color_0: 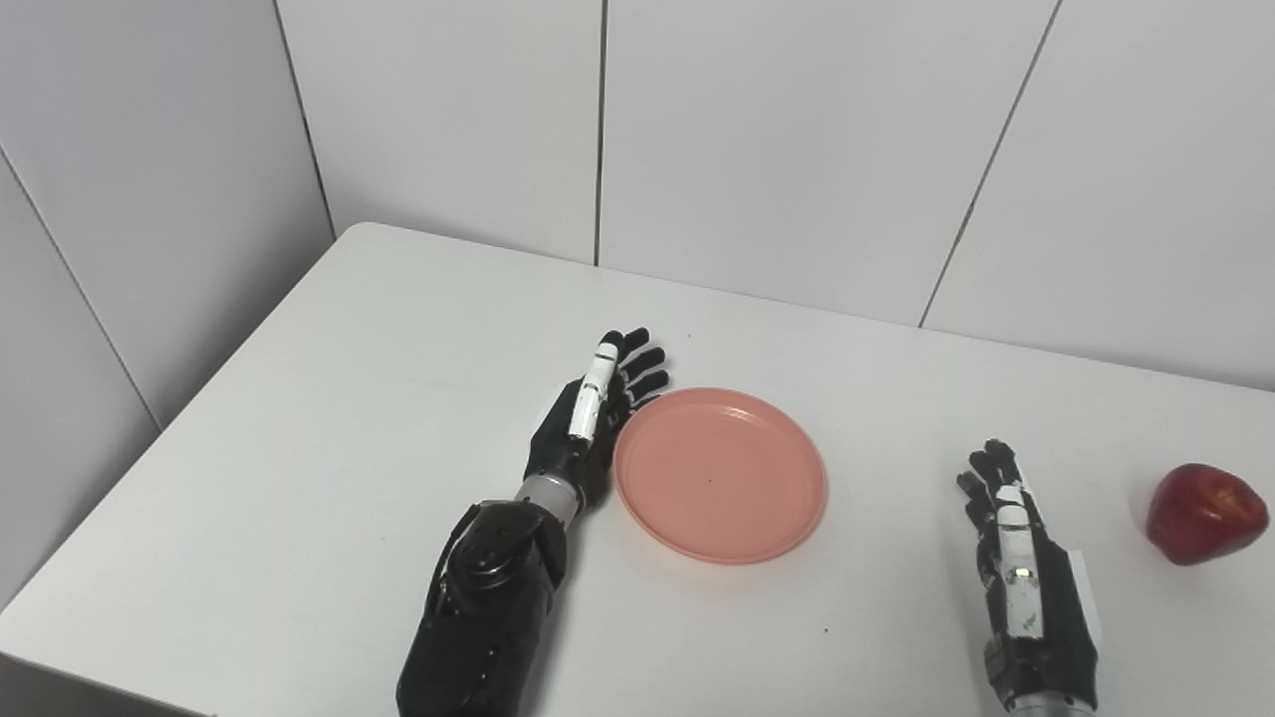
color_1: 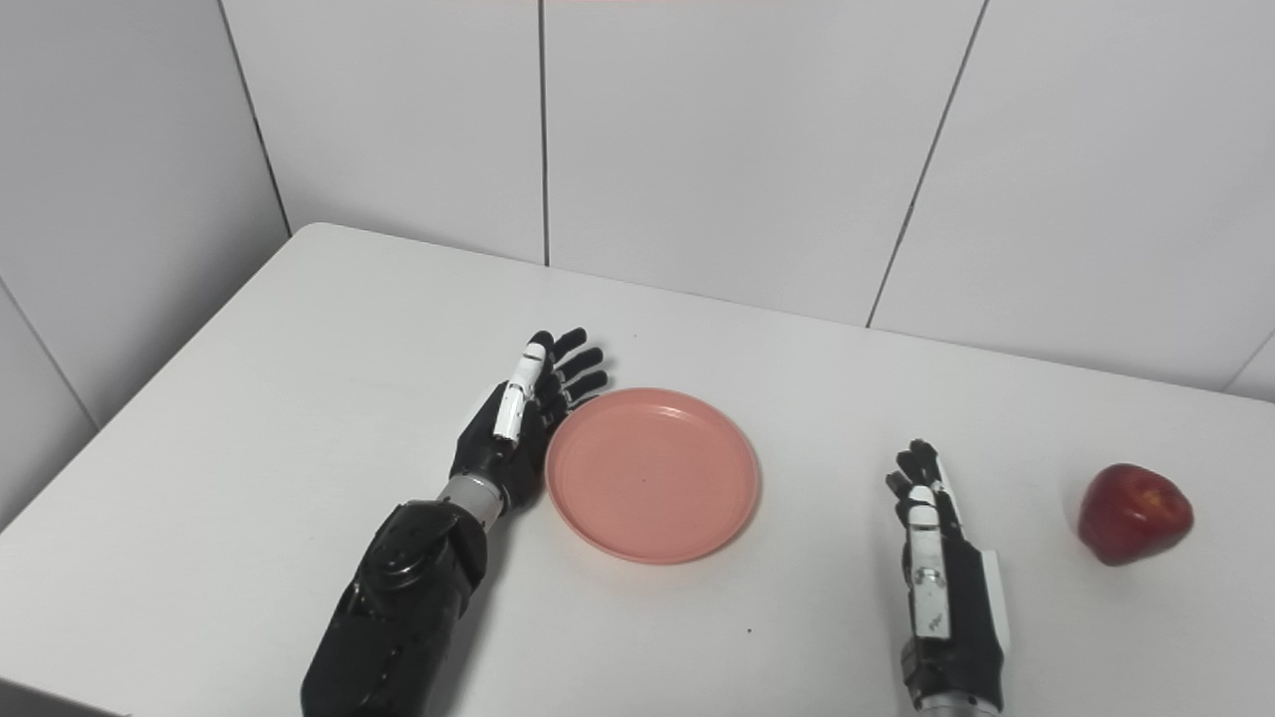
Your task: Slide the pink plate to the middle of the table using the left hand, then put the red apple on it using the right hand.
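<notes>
i'm seeing the left robot hand (color_0: 590,423) lying edge-on along the left side of the pink plate (color_0: 719,474), its fingers (color_0: 637,360) stretched out straight and slightly fanned, pointing toward the far wall. it is gripping nothing; the palm side is pressing up against the plate's left rim, or sitting just beside it, and i can't tell for certain whether there is actual contact. its dark forearm is coming in from the bottom edge, left of the plate. the right robot hand (color_1: 936,568) is resting low over the worktop (color_1: 299,398) on the right side, thumb side facing up, fingers extended forward and close together, holding nothing. it is sitting between the plate and the red apple (color_1: 1134,513), apart from both. the plate is lying flat and bare near the middle of the white worktop, a little toward the near side. the apple is sitting on the worktop well to the right, near the right edge of my left eye view, beyond the right robot hand and not touching it. behind the worktop, pale wall panels (color_0: 797,129) with dark seams are closing off the corner.
</notes>
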Controlling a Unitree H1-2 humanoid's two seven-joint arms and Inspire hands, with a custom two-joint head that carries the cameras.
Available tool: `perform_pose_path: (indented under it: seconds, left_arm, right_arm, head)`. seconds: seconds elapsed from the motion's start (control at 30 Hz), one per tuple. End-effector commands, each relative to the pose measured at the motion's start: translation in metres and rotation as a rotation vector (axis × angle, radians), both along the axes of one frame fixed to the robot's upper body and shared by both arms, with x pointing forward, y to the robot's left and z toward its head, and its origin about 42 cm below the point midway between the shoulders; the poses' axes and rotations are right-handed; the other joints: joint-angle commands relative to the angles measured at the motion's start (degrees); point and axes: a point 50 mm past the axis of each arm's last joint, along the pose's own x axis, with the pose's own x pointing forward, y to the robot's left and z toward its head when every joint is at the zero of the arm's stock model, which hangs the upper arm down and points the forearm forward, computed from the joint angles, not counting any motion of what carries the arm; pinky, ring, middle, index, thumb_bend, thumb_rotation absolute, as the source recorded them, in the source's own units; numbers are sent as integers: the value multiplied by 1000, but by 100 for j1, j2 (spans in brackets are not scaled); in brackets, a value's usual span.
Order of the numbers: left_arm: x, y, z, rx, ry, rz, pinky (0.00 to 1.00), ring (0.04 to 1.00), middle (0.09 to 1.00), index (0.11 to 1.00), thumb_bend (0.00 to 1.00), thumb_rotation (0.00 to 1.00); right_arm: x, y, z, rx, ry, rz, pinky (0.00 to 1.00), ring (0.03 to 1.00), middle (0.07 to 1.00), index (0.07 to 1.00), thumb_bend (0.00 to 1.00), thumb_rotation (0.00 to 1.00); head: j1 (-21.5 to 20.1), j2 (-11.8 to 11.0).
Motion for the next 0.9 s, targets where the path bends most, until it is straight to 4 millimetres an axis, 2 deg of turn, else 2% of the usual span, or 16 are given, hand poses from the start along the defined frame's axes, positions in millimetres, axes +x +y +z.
perform_pose_path:
  seconds: [0.0, 0.3, 0.57, 0.87]
  left_arm:
    - [0, -12, 11, -7, -13, -17, 865, 879, 890, 883, 380, 1000]
    - [-16, -35, 19, -10, -17, -62, 860, 869, 882, 881, 402, 1000]
    - [-27, -57, 21, -3, -20, -122, 849, 858, 883, 881, 396, 1000]
    - [-33, -60, 19, 4, -30, -143, 874, 885, 900, 888, 400, 1000]
  right_arm:
    - [6, 5, 19, 5, -108, 6, 988, 929, 938, 941, 227, 1000]
    - [6, 11, 23, 19, -93, -12, 991, 928, 929, 934, 269, 965]
    - [9, 15, 26, 9, -107, -17, 990, 927, 930, 934, 250, 952]
    - [9, 19, 29, 31, -114, -23, 974, 927, 933, 931, 220, 969]
  head:
    - [-47, 29]
    - [-248, 136]
    - [-391, 226]
    - [-605, 301]
